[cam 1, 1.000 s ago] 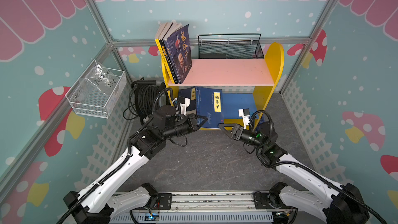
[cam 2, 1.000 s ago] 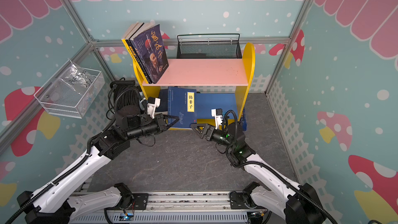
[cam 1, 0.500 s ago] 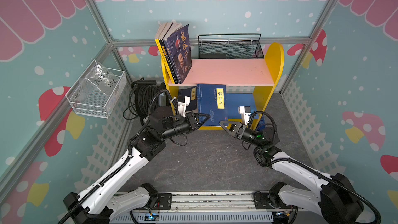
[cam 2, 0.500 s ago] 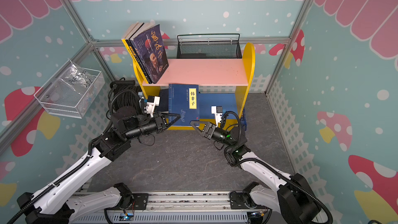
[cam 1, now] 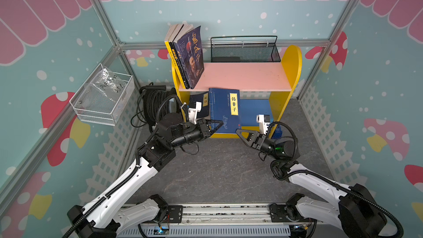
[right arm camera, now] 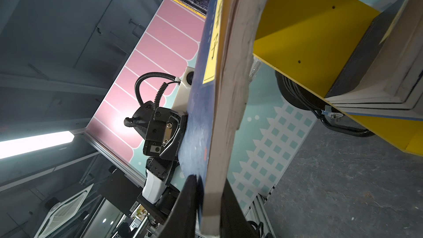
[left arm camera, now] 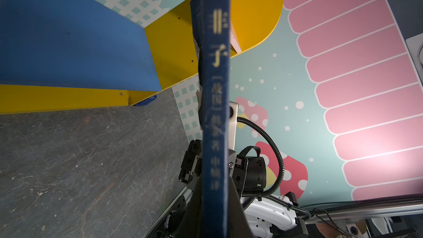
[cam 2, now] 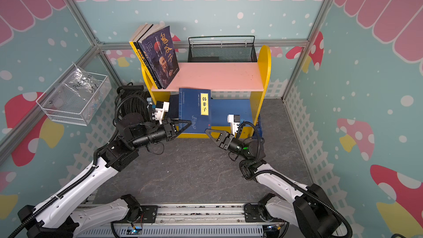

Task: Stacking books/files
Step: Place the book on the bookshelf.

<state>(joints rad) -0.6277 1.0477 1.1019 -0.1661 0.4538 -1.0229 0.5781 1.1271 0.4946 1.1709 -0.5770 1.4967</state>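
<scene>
A thin navy book (cam 1: pixel 225 108) (cam 2: pixel 194 111) with a yellow title label stands upright in front of the shelf's lower level. My left gripper (cam 1: pixel 218 124) (cam 2: pixel 186 124) is shut on its lower spine corner; the spine (left arm camera: pixel 216 111) runs up between the jaws of that gripper (left arm camera: pixel 215 202). My right gripper (cam 1: pixel 239 131) (cam 2: pixel 208 131) (right arm camera: pixel 210 202) is closing on the opposite lower corner, with its fingers (right arm camera: pixel 231 207) flanking the page edge (right arm camera: pixel 231 88). Three thicker books (cam 1: pixel 191 58) (cam 2: pixel 161 58), purple in front, lean at the left end of the pink top shelf (cam 1: pixel 242 76). Another navy book (cam 1: pixel 201 104) stands behind, on the lower level.
A black wire basket (cam 1: pixel 245 50) sits at the back of the top shelf. A white wire basket (cam 1: pixel 103 98) hangs on the left wall, above a coil of black cable (cam 1: pixel 151 104). The yellow shelf side (cam 1: pixel 290 69) rises on the right.
The navy book has risen a little and stands more upright. The right gripper, open a second ago, has moved in to the book's lower right corner and is closing on it.
</scene>
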